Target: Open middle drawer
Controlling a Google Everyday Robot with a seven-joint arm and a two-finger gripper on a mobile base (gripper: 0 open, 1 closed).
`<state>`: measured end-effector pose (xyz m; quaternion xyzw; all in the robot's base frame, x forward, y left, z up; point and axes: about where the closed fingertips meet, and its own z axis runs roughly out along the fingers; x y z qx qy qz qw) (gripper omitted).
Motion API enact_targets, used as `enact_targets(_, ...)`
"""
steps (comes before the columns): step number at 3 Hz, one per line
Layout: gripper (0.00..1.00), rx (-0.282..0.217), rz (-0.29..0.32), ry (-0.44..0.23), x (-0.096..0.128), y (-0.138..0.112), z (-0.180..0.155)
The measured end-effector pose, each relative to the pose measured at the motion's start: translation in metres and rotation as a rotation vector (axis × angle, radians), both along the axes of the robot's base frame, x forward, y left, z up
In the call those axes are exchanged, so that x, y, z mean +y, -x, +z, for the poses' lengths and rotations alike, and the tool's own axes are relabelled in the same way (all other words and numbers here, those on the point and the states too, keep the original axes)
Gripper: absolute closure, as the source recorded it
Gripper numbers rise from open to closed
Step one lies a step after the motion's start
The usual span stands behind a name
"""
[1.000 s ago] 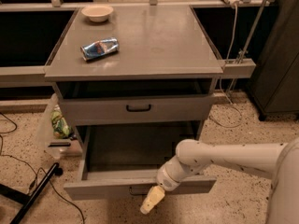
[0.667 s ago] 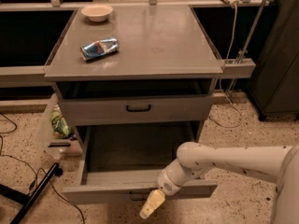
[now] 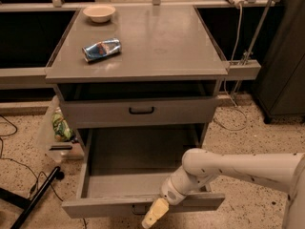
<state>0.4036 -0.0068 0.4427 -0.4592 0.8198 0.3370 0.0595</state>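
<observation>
Camera view — end effector (image 3: 153,214) by middle drawer (image 3: 119,185).

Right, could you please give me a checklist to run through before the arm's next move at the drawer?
1. Middle drawer pulled out: ok, its bare inside shows.
2. Gripper position: ok, at the drawer front's lower edge, near its middle.
3. Grip on the drawer: cannot tell.
4. Upper drawer out of the way: ok, set well back.
5. Can and bowl on the cabinet top: ok, far from the arm.
6. Black pole on the floor: cannot tell whether it clears the drawer's left corner.
</observation>
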Motion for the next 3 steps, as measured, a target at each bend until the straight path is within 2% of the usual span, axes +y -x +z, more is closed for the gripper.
enact_targets(1,0.0,0.041,0.001,-0.001,-0.002,0.019,0.0)
enact_targets(2,0.0,0.086,-0.062,-0.008,-0.005,0.047,0.016)
enact_targets(3,0.0,0.086,-0.063,-0.008,-0.005,0.045,0.018)
